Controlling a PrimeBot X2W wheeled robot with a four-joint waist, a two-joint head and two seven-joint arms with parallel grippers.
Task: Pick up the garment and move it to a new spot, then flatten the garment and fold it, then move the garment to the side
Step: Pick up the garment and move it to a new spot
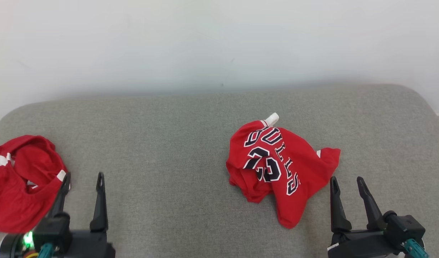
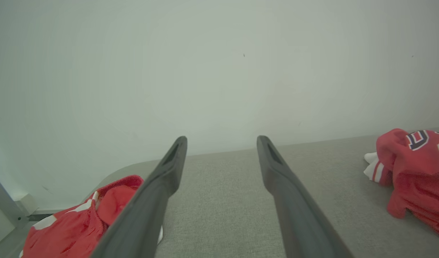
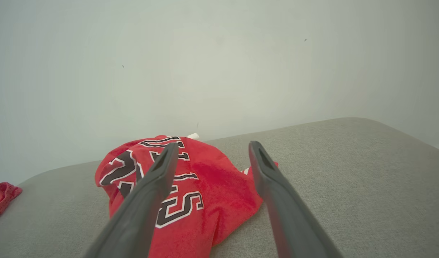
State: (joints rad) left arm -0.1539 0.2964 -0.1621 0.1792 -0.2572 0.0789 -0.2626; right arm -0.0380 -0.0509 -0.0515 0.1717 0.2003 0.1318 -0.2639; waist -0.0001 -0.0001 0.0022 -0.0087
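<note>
A crumpled red jersey garment [image 1: 276, 168] with black-and-white lettering lies bunched on the grey padded surface [image 1: 169, 143], right of centre. It also shows as the garment [image 2: 416, 168] at the right edge of the left wrist view and as the garment [image 3: 212, 186] just beyond the right fingers. My right gripper [image 1: 347, 179] [image 3: 214, 145] stands open right beside its near right corner, holding nothing. My left gripper [image 1: 83, 176] [image 2: 222, 139] is open and empty at the lower left.
A second red garment [image 1: 22, 186] [image 2: 69, 225] [image 3: 1, 195] with white trim lies heaped at the surface's left edge, partly hidden behind my left gripper's outer finger in the head view. A plain white wall [image 1: 219, 43] rises behind the surface. The surface's corners are rounded.
</note>
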